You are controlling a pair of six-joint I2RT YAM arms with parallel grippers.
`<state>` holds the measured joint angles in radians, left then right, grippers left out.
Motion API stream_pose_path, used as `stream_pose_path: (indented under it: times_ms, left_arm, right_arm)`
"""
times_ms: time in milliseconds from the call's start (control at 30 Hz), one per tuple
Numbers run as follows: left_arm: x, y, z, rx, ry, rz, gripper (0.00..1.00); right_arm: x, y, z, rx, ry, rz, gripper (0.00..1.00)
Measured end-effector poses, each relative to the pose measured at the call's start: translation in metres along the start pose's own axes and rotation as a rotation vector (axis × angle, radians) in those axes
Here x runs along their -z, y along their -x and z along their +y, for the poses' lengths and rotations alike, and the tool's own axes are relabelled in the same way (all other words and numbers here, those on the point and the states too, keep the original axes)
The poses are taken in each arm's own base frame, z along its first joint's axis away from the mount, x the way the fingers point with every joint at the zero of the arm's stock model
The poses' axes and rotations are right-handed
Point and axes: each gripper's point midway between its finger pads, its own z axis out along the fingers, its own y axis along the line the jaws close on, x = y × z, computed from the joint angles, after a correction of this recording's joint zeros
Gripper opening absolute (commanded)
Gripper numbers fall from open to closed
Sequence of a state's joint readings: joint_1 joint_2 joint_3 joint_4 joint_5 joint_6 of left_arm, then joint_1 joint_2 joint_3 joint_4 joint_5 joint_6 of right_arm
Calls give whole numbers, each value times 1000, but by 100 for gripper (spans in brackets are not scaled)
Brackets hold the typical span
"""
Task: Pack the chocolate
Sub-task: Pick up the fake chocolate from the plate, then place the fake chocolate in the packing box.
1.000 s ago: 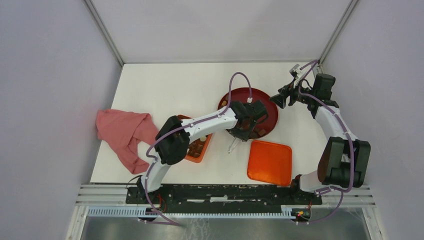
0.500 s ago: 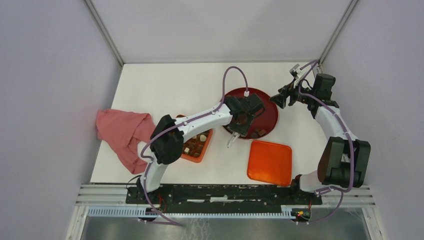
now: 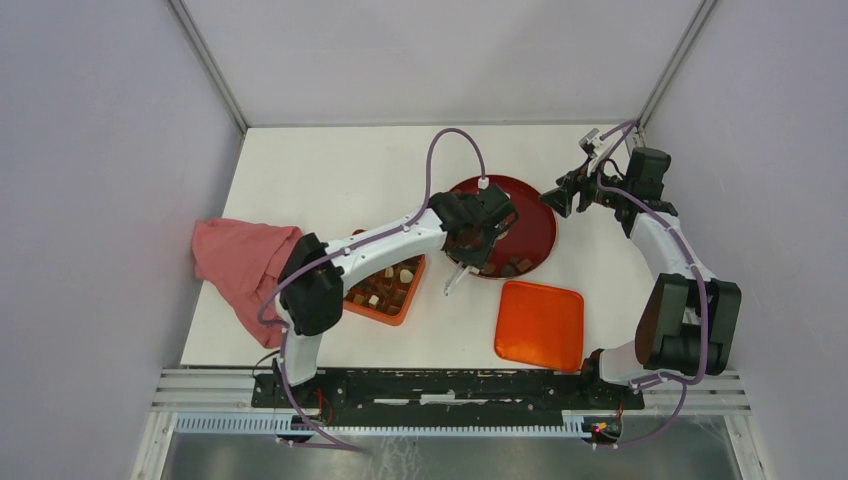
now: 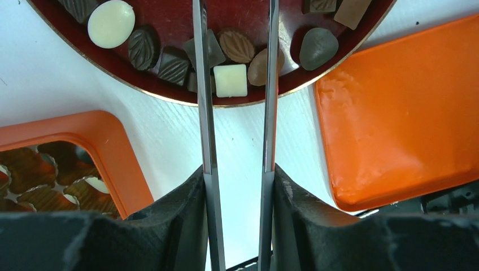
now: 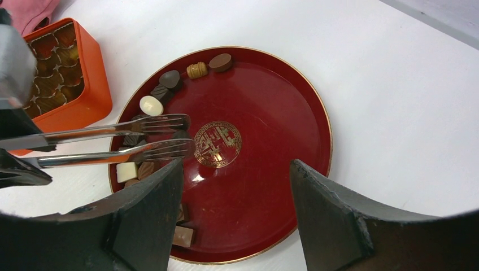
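The left claw (image 4: 238, 174) is clamped on a pair of metal tongs (image 4: 205, 84), its fingers pressing the two arms from outside; the fork-shaped tips stand apart over the dark-red plate (image 5: 265, 141). Most of the chocolate (image 4: 230, 80) lies in a cluster along the plate's rim, and seen from the left wrist a white square piece sits between the tong arms. Whether the tips touch any piece I cannot tell. More pieces sit in the compartments of the orange box (image 4: 116, 149), just left of the plate on the tabletop (image 3: 330, 180). The orange lid (image 3: 540, 325) lies near the plate, a pink cloth (image 3: 240, 265) beyond the box. The right claw (image 5: 231, 169) hangs by the plate's far-right rim, fingers apart, holding nothing.
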<state>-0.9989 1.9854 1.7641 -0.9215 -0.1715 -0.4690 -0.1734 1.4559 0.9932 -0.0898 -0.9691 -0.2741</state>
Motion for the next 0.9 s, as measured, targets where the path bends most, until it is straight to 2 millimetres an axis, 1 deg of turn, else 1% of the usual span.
stream_pose_path:
  times_ms: [267,400,667,900]
  left_arm:
    - [27,-5,8,20,-45,-42,5]
    - [45,-13,16,29,-60,-61,5]
    - [87,-48,43,63,-63,-78,5]
    - [117,-90,69,118,-40,-58,5]
  right_arm:
    - [0,-1,0,-6,0,-1,74]
    - [0,-2,1,-12,3,0,74]
    - [-1,0,1,-15,1,-8,74]
    - [-1,-4,1,-27,2,-6,74]
